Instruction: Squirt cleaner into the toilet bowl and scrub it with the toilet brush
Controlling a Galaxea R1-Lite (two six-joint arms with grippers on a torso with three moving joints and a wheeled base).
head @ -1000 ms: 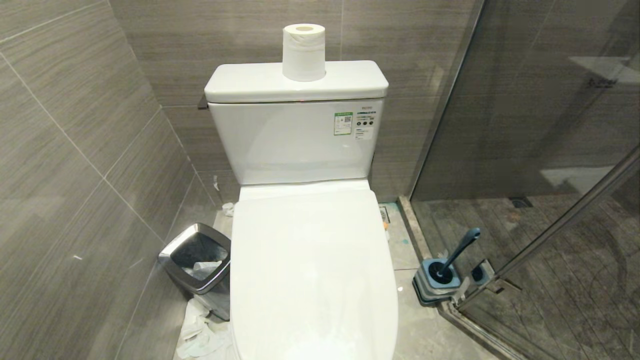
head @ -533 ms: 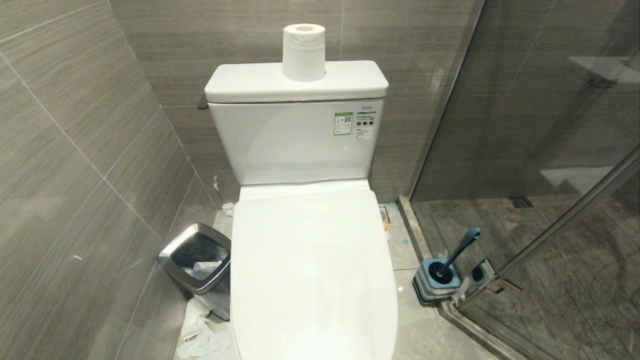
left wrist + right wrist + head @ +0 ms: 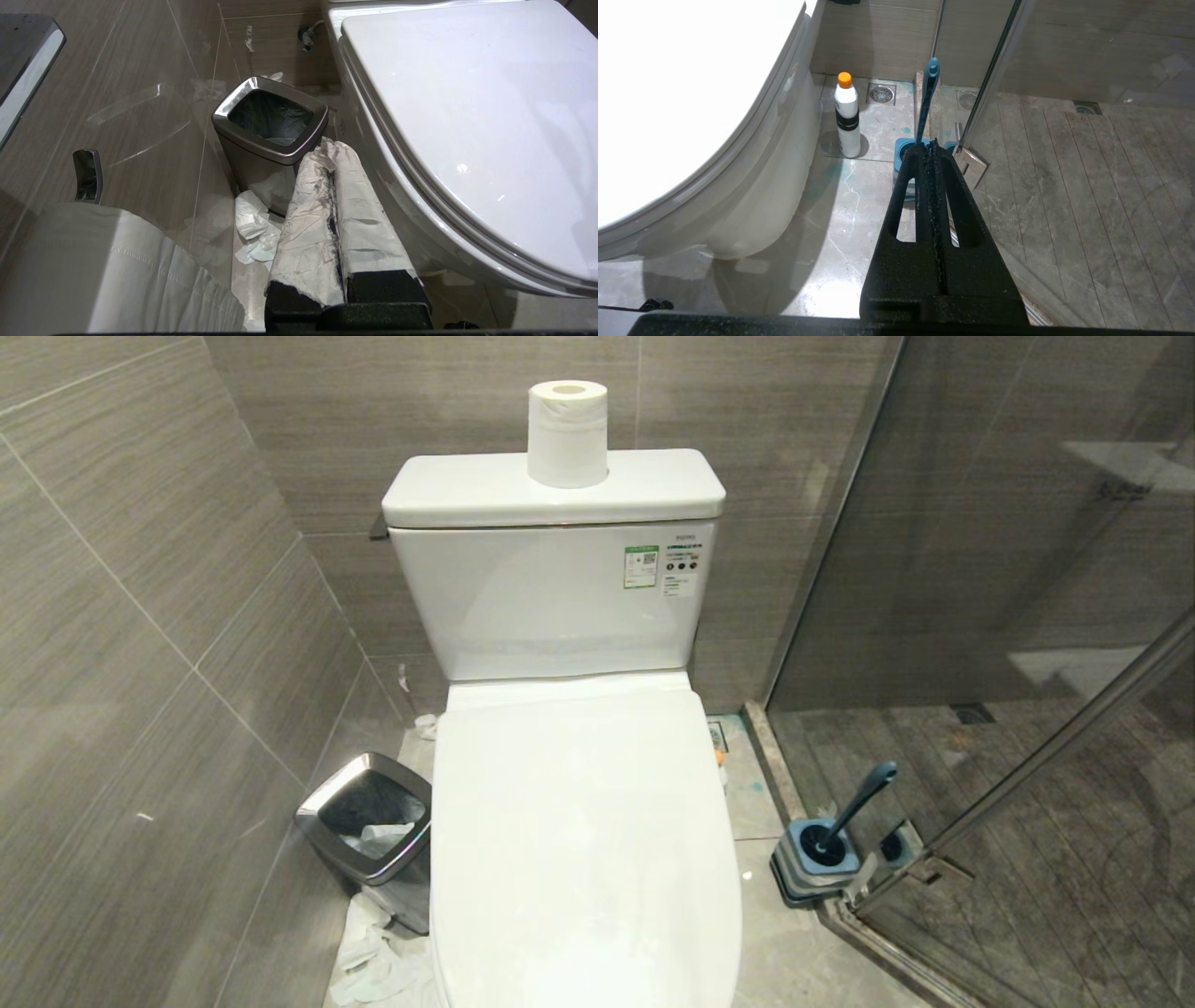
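Observation:
The toilet's white lid (image 3: 583,840) is down, so the inside of the toilet bowl is hidden; its outer wall (image 3: 761,196) shows in the right wrist view. The cleaner (image 3: 846,114), a white bottle with an orange cap, stands on the floor beside the bowl. The toilet brush (image 3: 859,803) leans in its square blue-grey holder (image 3: 820,863) by the shower door. My left gripper (image 3: 327,149), fingers wrapped in white paper, hangs shut and empty between the bin and the bowl. My right gripper (image 3: 930,145) is shut and empty, well above the floor, pointing at the holder. Neither arm shows in the head view.
A silver-rimmed waste bin (image 3: 369,826) stands left of the toilet with crumpled paper (image 3: 373,961) on the floor beside it. A toilet paper roll (image 3: 567,434) sits on the tank. The glass shower door (image 3: 1027,616) closes the right side; a tiled wall closes the left.

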